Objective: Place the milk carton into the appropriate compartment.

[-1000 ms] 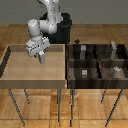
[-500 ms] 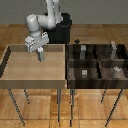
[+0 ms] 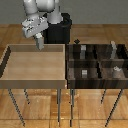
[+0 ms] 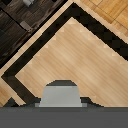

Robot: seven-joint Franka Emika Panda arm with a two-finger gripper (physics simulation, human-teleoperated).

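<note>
Milk carton (image 4: pixel 60 95) is being held between closed gripper (image 3: pixel 39 45) jaws at upper left of the exterior view, slippage or wrong-compartment release over light wooden tray being risked.

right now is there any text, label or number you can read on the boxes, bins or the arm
None: no readable text, label, brand or number in either view.
milk carton: plain grey faces, held between the jaws, no print visible.
dark compartment bin: the small grey boxes inside are too small and blurred to show any label.
light wooden tray: bare wood.
robot arm: no markings visible.
</note>
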